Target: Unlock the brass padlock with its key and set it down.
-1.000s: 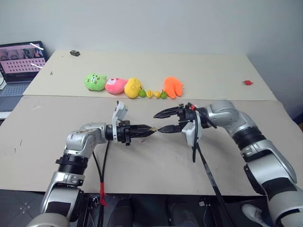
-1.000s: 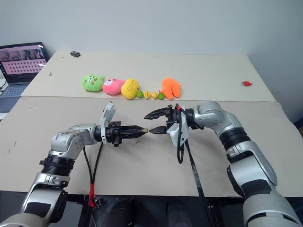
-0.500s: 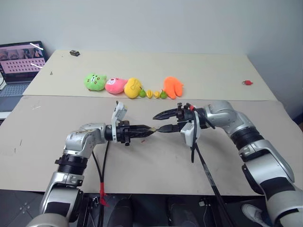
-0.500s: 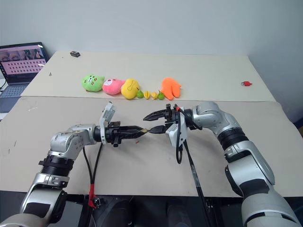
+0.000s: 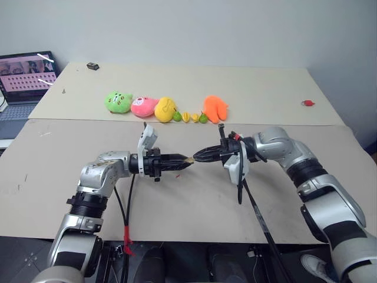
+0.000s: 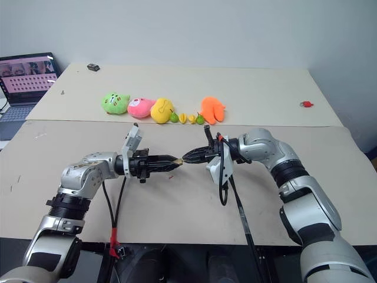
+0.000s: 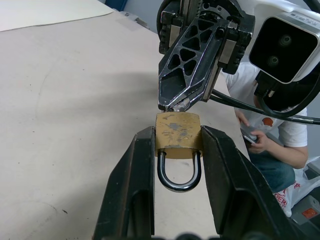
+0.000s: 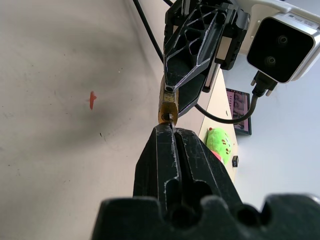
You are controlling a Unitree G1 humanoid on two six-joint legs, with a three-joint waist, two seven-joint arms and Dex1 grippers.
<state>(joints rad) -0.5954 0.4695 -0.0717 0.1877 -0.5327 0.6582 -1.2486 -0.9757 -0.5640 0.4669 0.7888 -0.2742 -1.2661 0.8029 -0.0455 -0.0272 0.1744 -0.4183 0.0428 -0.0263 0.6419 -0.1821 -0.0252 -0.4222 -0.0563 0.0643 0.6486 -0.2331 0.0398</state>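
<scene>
Left wrist view: left gripper (image 7: 177,165) clamps the brass padlock (image 7: 177,136); right gripper (image 7: 176,104), pinched on the key (image 7: 179,105), should turn it gently without side load.

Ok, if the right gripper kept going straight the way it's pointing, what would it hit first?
The brass padlock, held in the left gripper. The right gripper already sits at the padlock's end, apparently touching.

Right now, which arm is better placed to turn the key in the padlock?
The right. Its fingers are shut at the keyhole end of the brass padlock, apparently on the key; the left fingers only clamp the padlock body.
</scene>
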